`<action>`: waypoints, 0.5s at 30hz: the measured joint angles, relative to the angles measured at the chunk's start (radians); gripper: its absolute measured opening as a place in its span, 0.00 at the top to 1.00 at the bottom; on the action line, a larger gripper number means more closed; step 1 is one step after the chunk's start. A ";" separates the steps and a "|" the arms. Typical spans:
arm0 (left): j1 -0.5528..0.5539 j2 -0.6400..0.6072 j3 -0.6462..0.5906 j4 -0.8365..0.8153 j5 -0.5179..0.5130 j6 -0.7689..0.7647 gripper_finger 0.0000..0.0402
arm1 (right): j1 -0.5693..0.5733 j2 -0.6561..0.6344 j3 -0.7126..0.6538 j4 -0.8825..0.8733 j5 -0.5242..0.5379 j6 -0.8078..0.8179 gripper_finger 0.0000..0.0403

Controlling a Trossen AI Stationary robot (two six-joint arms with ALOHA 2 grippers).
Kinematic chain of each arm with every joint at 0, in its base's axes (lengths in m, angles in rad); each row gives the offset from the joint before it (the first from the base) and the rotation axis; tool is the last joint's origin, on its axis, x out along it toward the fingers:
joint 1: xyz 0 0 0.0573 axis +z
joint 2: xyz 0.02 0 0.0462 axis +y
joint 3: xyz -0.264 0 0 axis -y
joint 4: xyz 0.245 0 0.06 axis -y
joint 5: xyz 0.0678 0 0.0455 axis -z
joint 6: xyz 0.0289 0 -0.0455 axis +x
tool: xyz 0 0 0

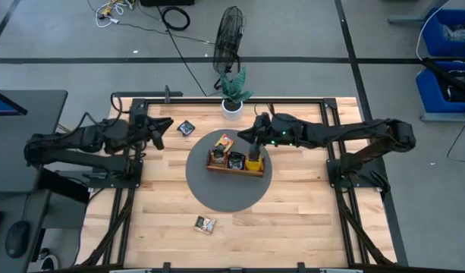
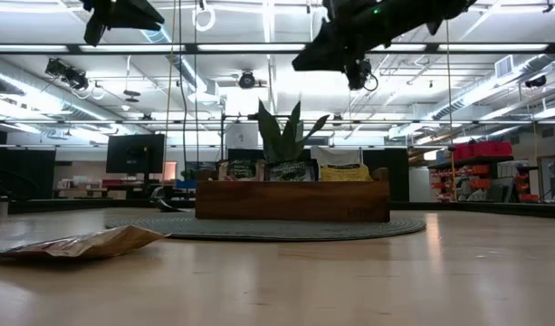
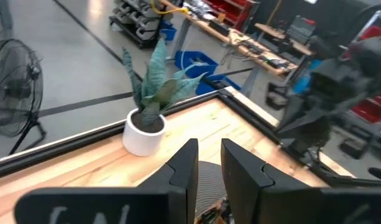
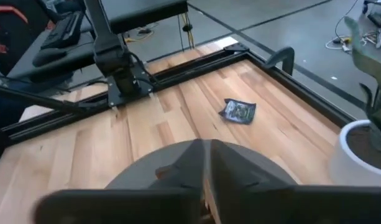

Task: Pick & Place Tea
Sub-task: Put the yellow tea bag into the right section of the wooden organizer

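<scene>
While both arms hang above the table, the nearest item is a light tea bag (image 1: 205, 224) lying flat on the front boards, well apart from everything else. Next, a round grey mat (image 1: 217, 193) bears a wooden tray (image 1: 234, 168) holding upright tea bags, a yellow one (image 1: 253, 162) at its right end. Right gripper (image 1: 243, 136) hovers just behind the tray, fingers pressed together, nothing between them. Left gripper (image 1: 165, 126) waits at the back left, fingers narrowly parted, empty. A dark tea bag (image 1: 186, 128) lies beside it; a potted plant (image 1: 233, 91) stands behind. Risk: a flat packet may slip from a pinch; the arm reaching back may clip the plant.
</scene>
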 joint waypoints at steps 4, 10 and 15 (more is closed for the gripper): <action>0.068 0.028 0.000 0.002 0.057 -0.020 0.82 | 0.001 -0.032 0.000 -0.034 0.005 0.038 0.97; 0.184 0.074 0.000 0.005 0.171 -0.062 0.82 | -0.004 -0.034 0.000 -0.107 0.033 0.187 0.99; 0.261 0.118 -0.001 0.023 0.274 -0.063 0.82 | -0.048 -0.034 0.000 -0.143 0.019 0.294 0.99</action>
